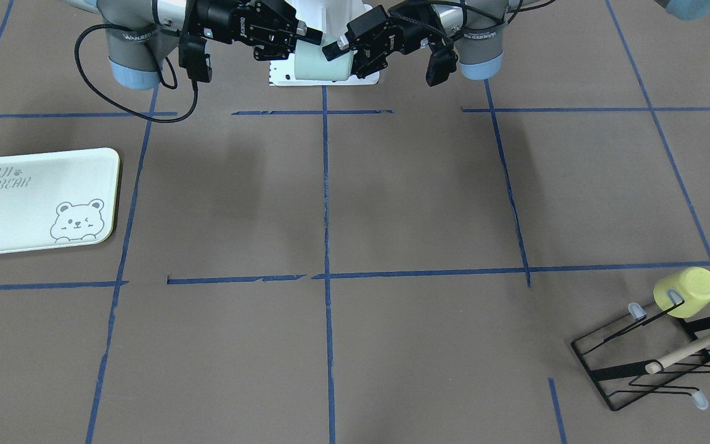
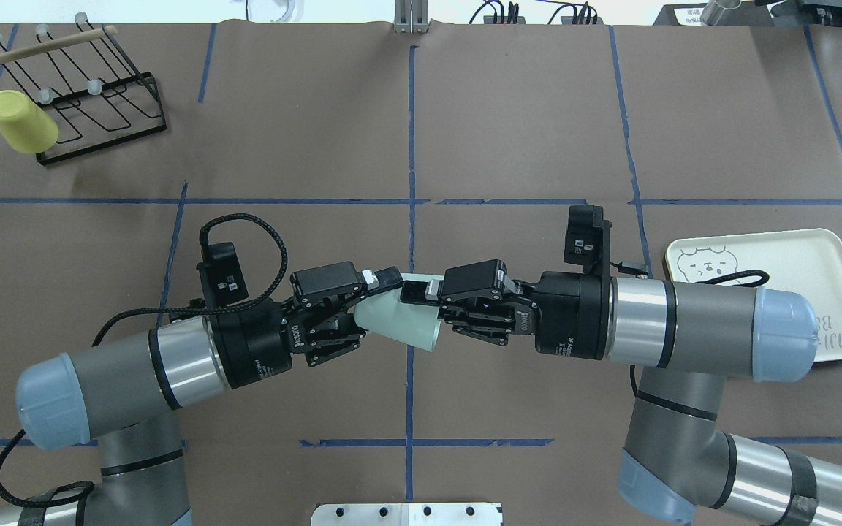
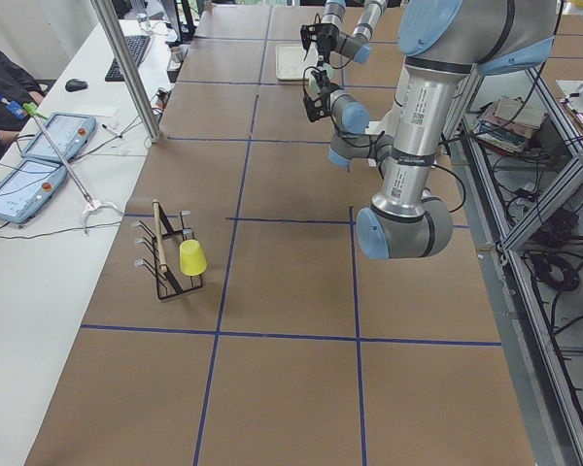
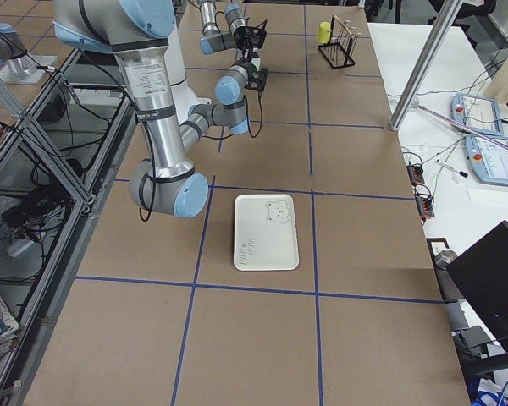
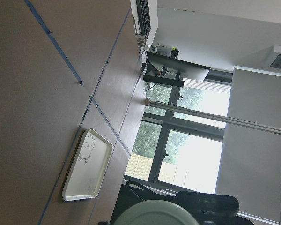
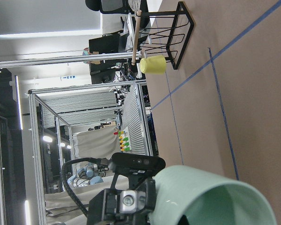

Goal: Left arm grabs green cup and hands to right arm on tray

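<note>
The green cup (image 2: 399, 325) hangs on its side in mid-air over the table's middle near the robot base, between both grippers. My left gripper (image 2: 377, 307) is shut on its base end. My right gripper (image 2: 425, 314) is part open at its rim end, a finger pressed along the cup's upper side. In the front view the cup (image 1: 315, 68) sits between the left gripper (image 1: 342, 61) and the right gripper (image 1: 299, 49). The right wrist view looks at the cup's open mouth (image 6: 210, 201). The tray (image 2: 816, 256) lies flat, with nothing on it, beyond the right forearm.
A yellow-green cup (image 2: 21, 122) hangs on a black wire rack (image 2: 99, 109) with a wooden rod at the far left corner. Blue tape lines grid the brown table. The tray also shows in the front view (image 1: 22, 216).
</note>
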`<state>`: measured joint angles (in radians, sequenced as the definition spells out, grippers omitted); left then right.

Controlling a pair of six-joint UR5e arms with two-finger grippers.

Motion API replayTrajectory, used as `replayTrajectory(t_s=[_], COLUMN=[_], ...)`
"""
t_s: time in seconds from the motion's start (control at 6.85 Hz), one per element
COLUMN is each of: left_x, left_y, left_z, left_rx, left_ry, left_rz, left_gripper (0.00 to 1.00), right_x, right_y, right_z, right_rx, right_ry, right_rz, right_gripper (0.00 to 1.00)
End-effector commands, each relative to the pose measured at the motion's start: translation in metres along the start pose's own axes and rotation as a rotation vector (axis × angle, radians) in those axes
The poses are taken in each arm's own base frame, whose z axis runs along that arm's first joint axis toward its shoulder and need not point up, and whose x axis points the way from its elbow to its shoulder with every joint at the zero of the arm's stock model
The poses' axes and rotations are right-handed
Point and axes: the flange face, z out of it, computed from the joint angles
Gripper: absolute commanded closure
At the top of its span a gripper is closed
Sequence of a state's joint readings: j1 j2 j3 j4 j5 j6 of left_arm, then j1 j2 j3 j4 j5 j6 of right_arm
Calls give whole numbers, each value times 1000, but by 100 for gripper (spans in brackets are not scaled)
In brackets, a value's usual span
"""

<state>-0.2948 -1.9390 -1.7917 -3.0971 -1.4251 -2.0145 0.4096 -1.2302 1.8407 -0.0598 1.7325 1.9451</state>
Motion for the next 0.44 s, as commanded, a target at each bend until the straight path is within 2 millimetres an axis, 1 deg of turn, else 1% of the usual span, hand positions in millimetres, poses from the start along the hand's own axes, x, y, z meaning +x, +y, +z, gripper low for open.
replayTrajectory(t_s=[0.0,0.15,0.29], left_x=[0,0,-2], left_y=[-1,-1,0], left_z=[0,0,1], left_rx=[1,1,1], left_ry=[1,1,-6], left_rz=[1,1,5], left_gripper=[55,46,1], right_x=[0,0,0], right_y=[1,0,1], right_z=[0,0,0], right_rx=[0,1,1], right_ry=[2,1,0], right_rz=[1,1,1], right_gripper=[82,100,100])
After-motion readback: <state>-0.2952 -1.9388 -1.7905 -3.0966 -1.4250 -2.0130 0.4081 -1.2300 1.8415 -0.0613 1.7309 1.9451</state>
